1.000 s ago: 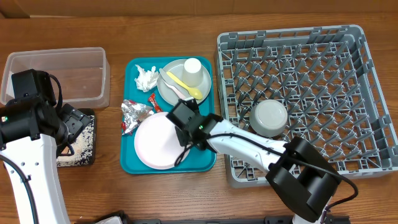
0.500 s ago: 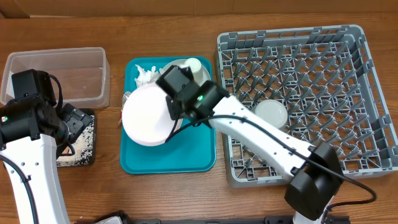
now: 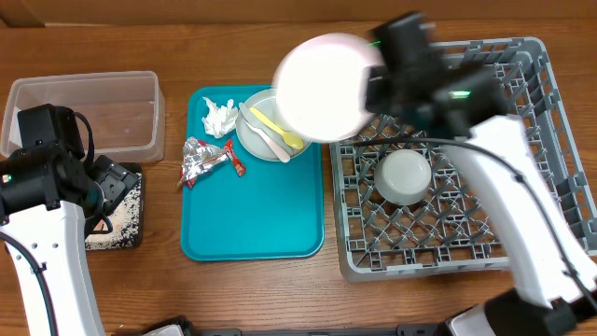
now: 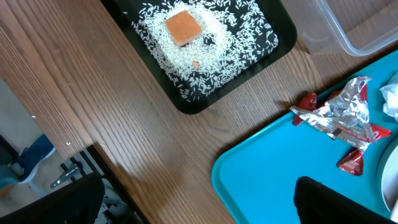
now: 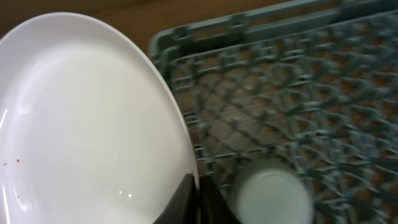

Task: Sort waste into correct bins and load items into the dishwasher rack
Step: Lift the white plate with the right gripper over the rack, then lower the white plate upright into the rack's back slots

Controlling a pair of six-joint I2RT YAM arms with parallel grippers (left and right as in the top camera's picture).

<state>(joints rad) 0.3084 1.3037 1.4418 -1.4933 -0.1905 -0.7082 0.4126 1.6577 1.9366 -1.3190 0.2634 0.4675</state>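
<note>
The right end effector [image 3: 370, 91] is closed on the rim of the pale pink-white plate [image 3: 322, 86], holding it above the desk [image 3: 280, 289] in the upper middle of the overhead view; the plate overlaps the right edge of the teal tray [image 3: 252, 219] and the upper left corner of the dishwasher rack [image 3: 504, 45], and arm and plate are both blurred there. In the right wrist view the fingers [image 5: 185, 198] pinch the plate's edge at the bottom centre of the frame, narrow; the plate fills the left half, its hollow face to the camera. The small grey bowl [image 3: 403, 175] sits in the rack's left half, to the lower right of the plate.

On the upper part of the teal tray lies the grey plate [image 3: 254, 138], carrying the yellow spoon [image 3: 272, 125] and the white utensil [image 3: 265, 136] side by side; left of it lies the crumpled tissue [image 3: 219, 117], and below that the foil wrapper [image 3: 199, 161] with red-and-white packets [image 4: 350, 162] touching it.

The left end effector [image 4: 199, 202] hangs wide apart, holding nothing, at the left of the overhead view over the black tray [image 4: 193, 102]; that tray holds rice grains [image 4: 214, 53] with the orange cube [image 4: 185, 28] in their midst. The clear tub [image 3: 84, 82] stands just above the black tray, in the upper left.
</note>
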